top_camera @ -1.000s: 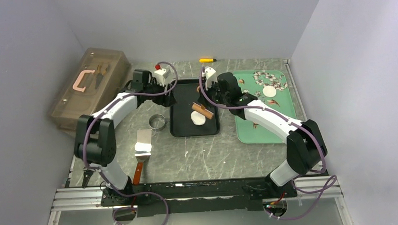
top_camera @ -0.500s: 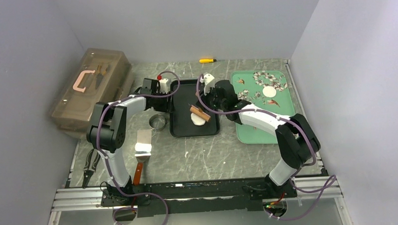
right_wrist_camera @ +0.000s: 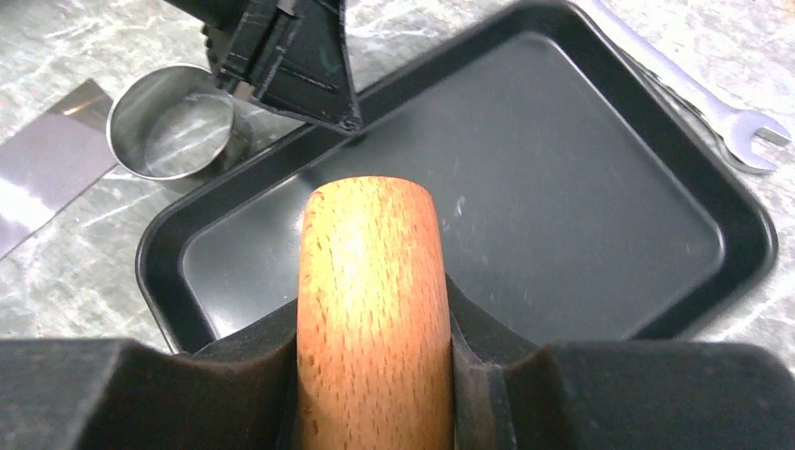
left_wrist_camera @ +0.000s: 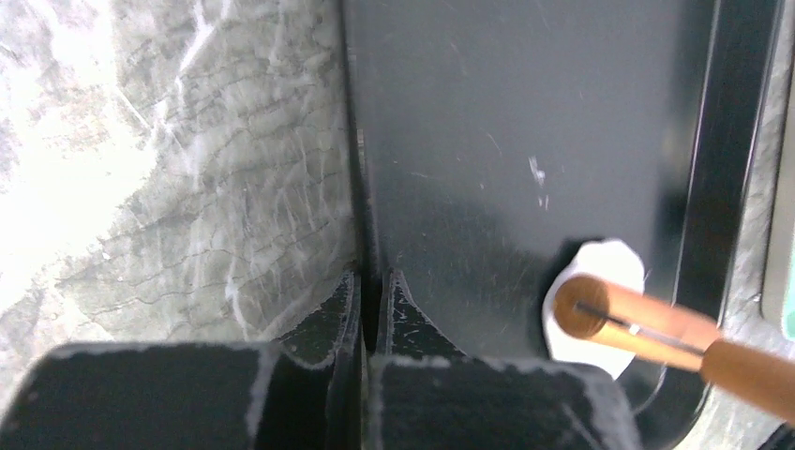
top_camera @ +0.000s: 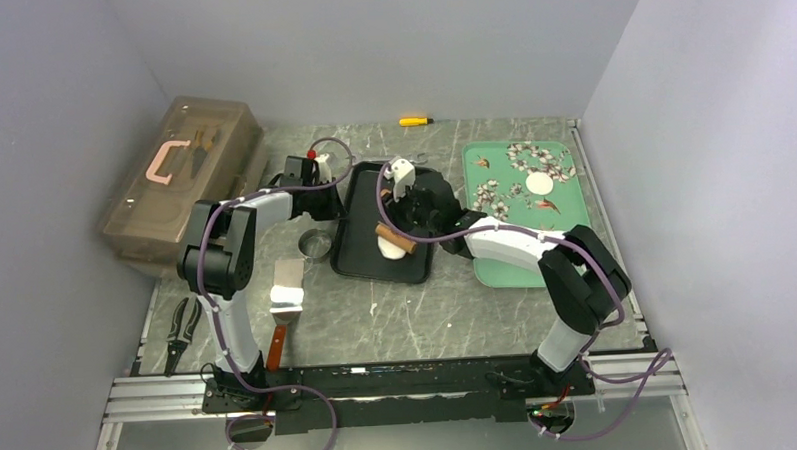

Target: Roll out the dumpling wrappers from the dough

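The dough (top_camera: 387, 248) is a flat white patch on the black tray (top_camera: 413, 265), also seen white in the left wrist view (left_wrist_camera: 616, 261). The brown wooden roller (top_camera: 395, 235) lies across the dough, and my right gripper (top_camera: 401, 215) is shut on it; the right wrist view shows the roller (right_wrist_camera: 370, 281) clamped between the pads. My left gripper (top_camera: 340, 187) pinches the tray's left rim (left_wrist_camera: 367, 187), jaws shut (left_wrist_camera: 372, 279). One round dumpling wrapper (top_camera: 539, 183) lies on the green tray (top_camera: 572, 194).
A metal ring cutter (top_camera: 317, 245) and a scraper (top_camera: 287, 289) lie left of the black tray. Pliers (top_camera: 183, 333) sit at the near left, a clear toolbox (top_camera: 178, 178) at the far left, a yellow tool (top_camera: 416, 120) at the back. A wrench (right_wrist_camera: 712, 103) lies beside the tray.
My left gripper has closed on the tray's left rim. The tray has swung and shifted slightly left. My right gripper has moved left and nearer with the roller over the dough.
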You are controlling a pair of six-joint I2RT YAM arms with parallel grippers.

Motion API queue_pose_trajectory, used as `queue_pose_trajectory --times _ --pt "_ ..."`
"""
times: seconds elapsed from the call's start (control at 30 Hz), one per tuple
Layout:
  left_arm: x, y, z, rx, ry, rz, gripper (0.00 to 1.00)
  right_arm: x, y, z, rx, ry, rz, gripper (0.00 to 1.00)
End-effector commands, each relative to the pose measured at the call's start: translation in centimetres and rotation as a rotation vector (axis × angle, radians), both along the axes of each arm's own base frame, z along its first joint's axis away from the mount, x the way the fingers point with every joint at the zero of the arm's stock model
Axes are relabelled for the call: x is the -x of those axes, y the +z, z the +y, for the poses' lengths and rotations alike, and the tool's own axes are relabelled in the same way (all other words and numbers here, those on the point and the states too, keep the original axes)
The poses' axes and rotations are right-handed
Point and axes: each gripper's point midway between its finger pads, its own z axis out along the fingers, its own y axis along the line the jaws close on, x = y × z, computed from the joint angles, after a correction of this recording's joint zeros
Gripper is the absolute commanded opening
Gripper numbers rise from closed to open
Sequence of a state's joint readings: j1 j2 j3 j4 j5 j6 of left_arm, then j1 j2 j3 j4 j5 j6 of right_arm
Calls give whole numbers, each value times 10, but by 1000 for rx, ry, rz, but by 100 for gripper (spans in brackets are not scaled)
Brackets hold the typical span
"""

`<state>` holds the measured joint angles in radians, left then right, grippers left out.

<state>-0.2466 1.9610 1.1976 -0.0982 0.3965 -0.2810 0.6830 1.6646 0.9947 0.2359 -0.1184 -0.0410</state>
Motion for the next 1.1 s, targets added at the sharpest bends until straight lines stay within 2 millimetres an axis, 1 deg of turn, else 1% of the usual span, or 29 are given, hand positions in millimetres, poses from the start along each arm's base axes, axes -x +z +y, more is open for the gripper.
queue_pose_trajectory --times 0.0,0.1,0.17,0.2,0.27,0.37,0.4,0.5,0.63,0.67,0.73,0.8,0.87,0.9,0.93,1.0,1.07 --pt "26 -22 -7 41 -22 122 0 24 -45 5 38 15 120 0" --pt "24 -25 1 55 13 138 0 30 -52 6 14 6 160 0" --pt "23 -25 5 72 40 142 0 27 -52 6 8 -12 151 0" --pt "23 -23 6 82 48 139 0 22 -52 2 14 -42 135 0" --pt "22 -23 9 82 62 133 0 11 -50 -10 31 -108 90 0" --pt "18 -19 13 75 79 112 0 -8 -48 -38 75 -238 -13 0" --pt "18 -17 12 77 74 104 0 -13 -49 -49 123 -267 -58 0" --pt "18 -18 12 72 62 91 0 -20 -57 -69 193 -335 -92 0" --pt "16 -17 14 55 52 67 0 -22 -58 -84 208 -370 -125 0" --pt "16 -16 15 53 51 63 0 -23 -56 -84 202 -366 -127 0" --pt "16 -17 14 53 50 64 0 -25 -50 -79 186 -339 -133 0" --pt "16 -18 14 53 46 68 0 -29 -40 -71 174 -309 -138 0" --pt "16 -19 14 52 46 70 0 -31 -16 -59 129 -271 -151 0" --pt "16 -19 14 51 47 70 0 -30 0 -52 83 -244 -167 0" --pt "16 -20 14 52 44 72 0 -28 25 -44 18 -217 -204 0" --pt "16 -19 14 55 43 73 0 -20 59 -33 -69 -157 -244 0" --pt "16 -20 13 54 40 73 0 -13 82 -25 -125 -107 -269 0"
